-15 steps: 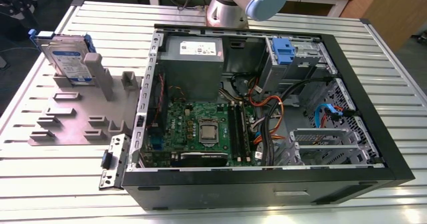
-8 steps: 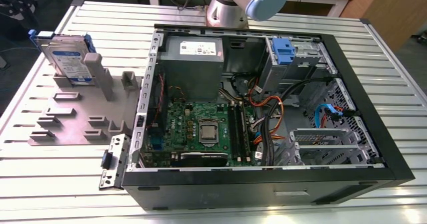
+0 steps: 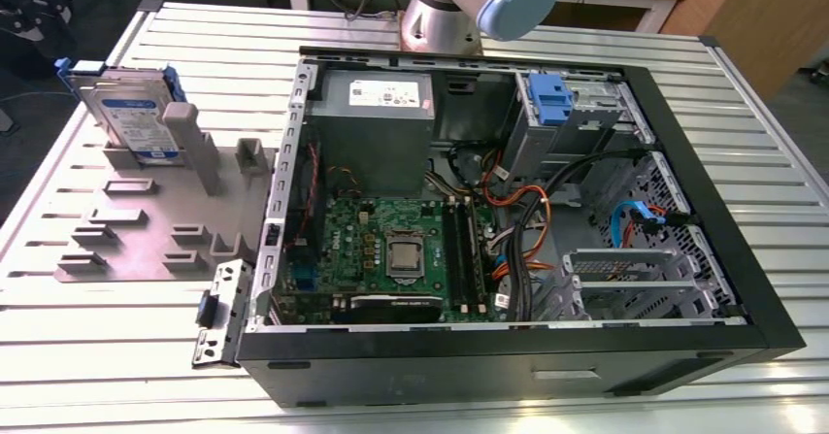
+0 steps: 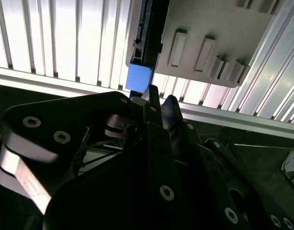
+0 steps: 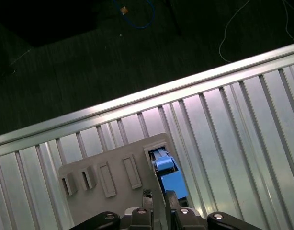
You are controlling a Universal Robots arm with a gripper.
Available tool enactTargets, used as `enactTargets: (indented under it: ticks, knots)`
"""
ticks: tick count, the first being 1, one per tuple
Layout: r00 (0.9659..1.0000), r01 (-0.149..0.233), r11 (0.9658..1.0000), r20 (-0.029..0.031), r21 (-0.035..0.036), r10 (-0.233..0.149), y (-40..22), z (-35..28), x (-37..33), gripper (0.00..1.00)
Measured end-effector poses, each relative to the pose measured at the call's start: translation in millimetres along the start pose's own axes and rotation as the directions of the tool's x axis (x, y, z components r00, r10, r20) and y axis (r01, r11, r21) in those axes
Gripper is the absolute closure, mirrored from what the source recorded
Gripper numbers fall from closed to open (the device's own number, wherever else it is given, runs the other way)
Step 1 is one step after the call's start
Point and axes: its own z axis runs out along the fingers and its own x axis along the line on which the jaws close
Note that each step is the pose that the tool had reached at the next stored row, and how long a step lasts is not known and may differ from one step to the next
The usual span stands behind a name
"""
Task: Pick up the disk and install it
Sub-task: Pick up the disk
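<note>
The disk (image 3: 136, 114) stands on edge in a slot at the far end of a grey holder plate (image 3: 143, 230), at the exterior view's left; its white-and-blue label and blue side rails show. In both wrist views the disk is seen edge-on, as a dark body with a blue rail end (image 4: 138, 76) (image 5: 168, 177). My gripper (image 4: 160, 95) (image 5: 158, 195) hangs above it and apart from it. Its two fingertips are drawn close together with nothing between them.
An open black computer case (image 3: 725, 211) lies on the slatted aluminium table (image 3: 104, 356), with a drive bay and blue latch (image 3: 550, 99) at its far corner. The holder has several empty slots (image 5: 106, 179). The table edge (image 5: 137, 98) and dark floor lie just beyond the disk.
</note>
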Motion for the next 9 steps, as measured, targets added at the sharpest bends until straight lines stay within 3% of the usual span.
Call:
enactTargets:
  ticks: [2, 3, 9]
  knots:
    - [1.0000, 0.000, 1.0000, 0.0000, 0.0000, 0.000, 0.0, 0.0, 0.0, 0.74]
    - [1.0000, 0.000, 1.0000, 0.0000, 0.0000, 0.000, 0.0, 0.0, 0.0, 0.67]
    - [1.0000, 0.001, 1.0000, 0.0000, 0.0000, -0.001, 0.0, 0.0, 0.0, 0.66]
